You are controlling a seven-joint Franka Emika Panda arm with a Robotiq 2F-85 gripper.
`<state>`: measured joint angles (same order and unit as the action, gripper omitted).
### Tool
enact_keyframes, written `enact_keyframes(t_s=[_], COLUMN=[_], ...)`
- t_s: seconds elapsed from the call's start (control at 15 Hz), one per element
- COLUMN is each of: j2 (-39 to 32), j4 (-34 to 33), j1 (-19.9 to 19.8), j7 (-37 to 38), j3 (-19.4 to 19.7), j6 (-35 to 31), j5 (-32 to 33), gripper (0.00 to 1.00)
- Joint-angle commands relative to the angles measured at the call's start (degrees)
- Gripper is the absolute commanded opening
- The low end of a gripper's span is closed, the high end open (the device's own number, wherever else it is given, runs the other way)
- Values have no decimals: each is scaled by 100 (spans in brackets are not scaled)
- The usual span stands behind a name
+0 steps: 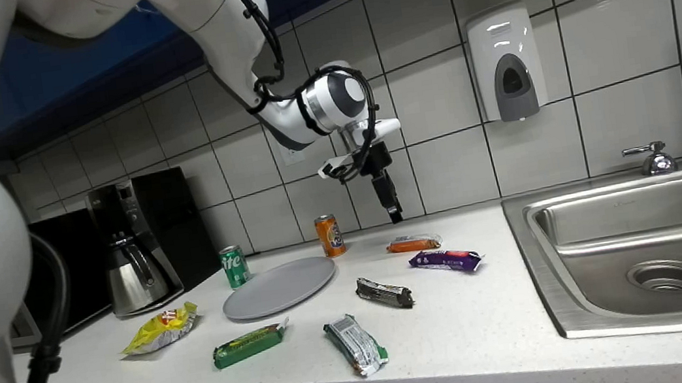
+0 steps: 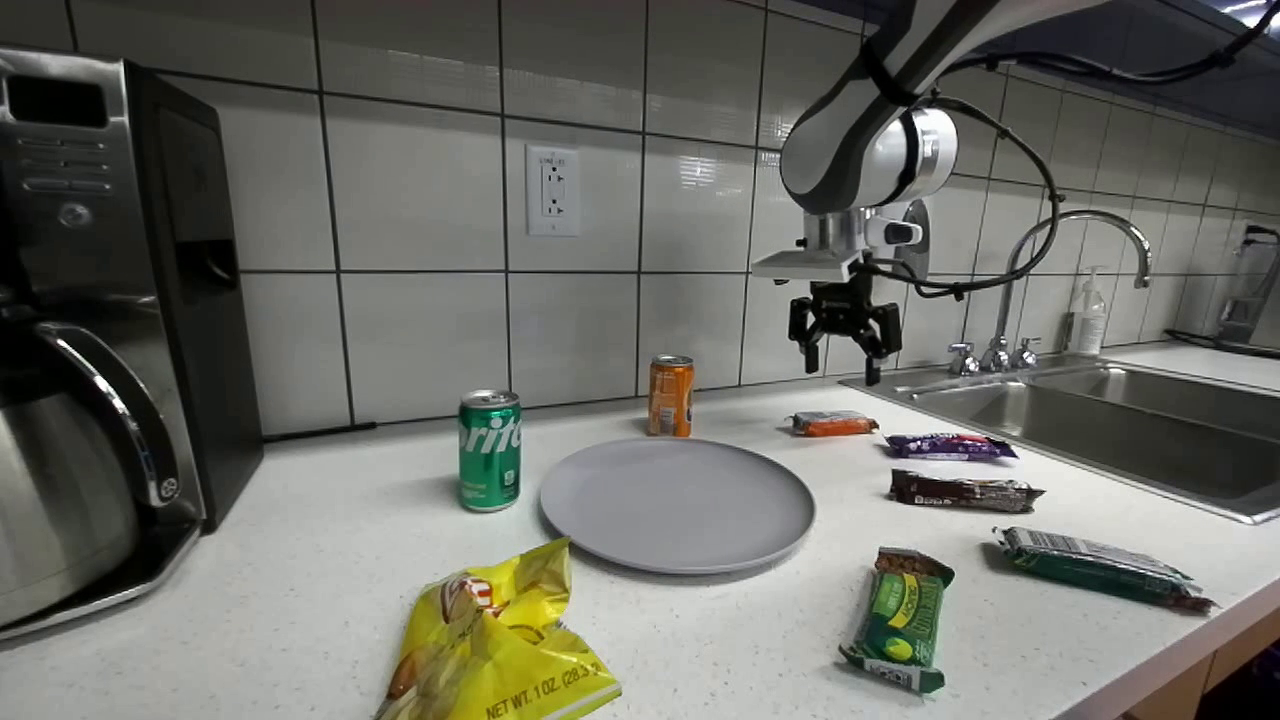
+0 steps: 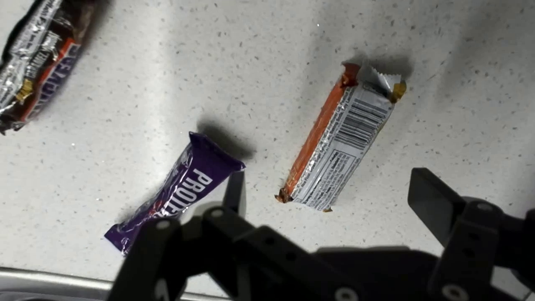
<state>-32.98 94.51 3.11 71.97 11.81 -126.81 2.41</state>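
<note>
My gripper (image 2: pixel 842 367) hangs above the white counter, its jaws wide apart with nothing between them. Closest below is an orange-and-silver wrapped bar (image 3: pixel 338 146), lying slanted with its barcode side up in the wrist view; a gap separates it from the fingers (image 3: pixel 434 200). A purple bar (image 3: pixel 179 184) lies beside it, partly hidden behind one finger in that view. Farther off is a dark brown bar (image 3: pixel 42 62), seen also as a dark bar (image 1: pixel 385 293) in an exterior view. Two green-wrapped bars (image 2: pixel 903 620) (image 1: pixel 356 346) rest nearer the counter's front edge.
A grey plate (image 2: pixel 680 505) sits mid-counter, with a green can (image 2: pixel 490 452) and an orange can (image 2: pixel 670 398) standing near it. A yellow chip bag (image 2: pixel 495 640) lies in front. A coffee maker (image 1: pixel 137 245), a steel sink (image 1: pixel 539 271) and the tiled wall (image 1: pixel 434 100) border the area.
</note>
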Motion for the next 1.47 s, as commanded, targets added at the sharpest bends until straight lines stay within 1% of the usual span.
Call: enact_keyframes(t_s=[0.0,0.27,0.53,1.4], j2=[-206,-390,-548,-879], j4=[-291,-417,-518,-704], j1=[5,-46,-68,-137], j7=[583,970,1164,1150], j3=[45,1,1,3], j6=[83,39,6,2], j5=[20,-67,-47,-42], gripper=[100,100,100,100])
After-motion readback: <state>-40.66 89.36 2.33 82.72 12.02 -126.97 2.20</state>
